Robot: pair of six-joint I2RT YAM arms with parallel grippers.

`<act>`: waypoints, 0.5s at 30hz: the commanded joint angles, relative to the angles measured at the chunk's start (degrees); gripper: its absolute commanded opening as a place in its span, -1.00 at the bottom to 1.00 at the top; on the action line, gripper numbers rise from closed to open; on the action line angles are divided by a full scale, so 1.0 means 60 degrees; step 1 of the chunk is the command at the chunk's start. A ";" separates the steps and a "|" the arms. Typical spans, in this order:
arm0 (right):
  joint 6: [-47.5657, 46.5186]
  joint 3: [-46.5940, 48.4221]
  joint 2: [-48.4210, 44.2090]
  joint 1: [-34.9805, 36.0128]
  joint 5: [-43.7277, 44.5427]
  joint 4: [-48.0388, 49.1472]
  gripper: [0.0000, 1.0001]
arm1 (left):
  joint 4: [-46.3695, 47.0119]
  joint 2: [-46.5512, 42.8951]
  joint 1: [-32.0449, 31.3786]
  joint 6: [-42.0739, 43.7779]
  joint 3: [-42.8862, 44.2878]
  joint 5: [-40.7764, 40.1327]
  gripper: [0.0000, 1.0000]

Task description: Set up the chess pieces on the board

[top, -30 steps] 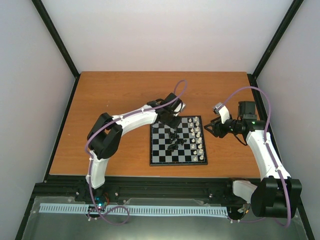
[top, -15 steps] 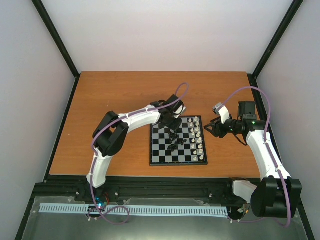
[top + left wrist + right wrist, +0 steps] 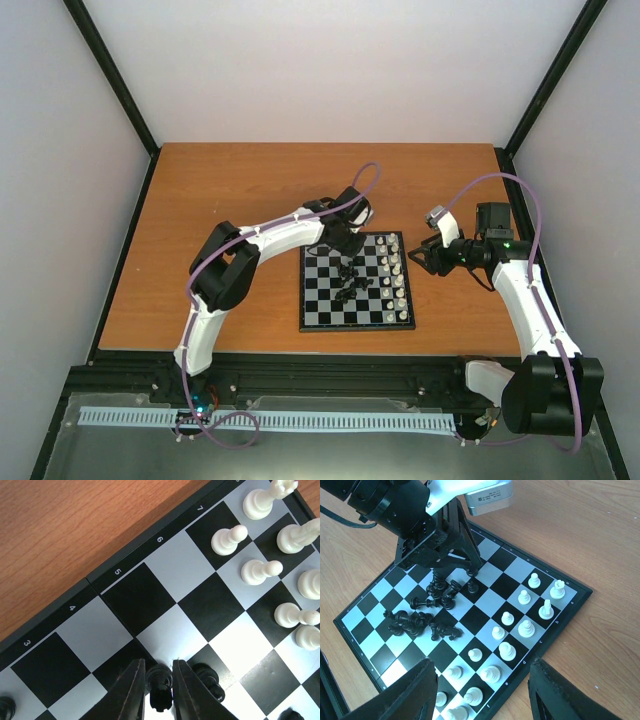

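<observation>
Black pawn (image 3: 160, 692) is pinched by the left gripper (image 3: 157, 666), toward 12 o'clock on the board (image 3: 325, 300). Other black pieces (image 3: 427, 612) are heaped mid-board, white pieces (image 3: 507, 650) lined up along 3 o'clock. Right gripper (image 3: 482, 665) is held open, empty, off that edge.

Board (image 3: 180, 567) checkered black and grey; cream pieces (image 3: 257, 572), black pieces (image 3: 415, 622); table (image 3: 75, 530) seemingly orange-brown wood

Orange wooden table (image 3: 250, 200), white enclosure walls (image 3: 330, 60)
</observation>
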 commanded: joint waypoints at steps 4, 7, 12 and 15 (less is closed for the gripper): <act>-0.0156 0.0236 0.0060 0.0084 -0.0154 -0.0139 0.00 | -0.0419 0.0267 -0.0038 0.0087 0.0584 -0.0284 -0.47; -0.0167 0.0242 0.0059 0.0084 -0.0155 -0.0141 0.00 | -0.0547 0.0364 -0.0038 0.0094 0.0642 -0.0343 -0.46; -0.0160 0.0251 0.0060 0.0088 -0.0168 -0.0156 0.00 | -0.0576 0.0352 -0.0038 0.0044 0.0616 -0.0400 -0.53; -0.0160 0.0251 0.0059 0.0085 -0.0170 -0.0156 0.00 | -0.0606 0.0309 -0.0034 0.0054 0.0619 -0.0413 -0.61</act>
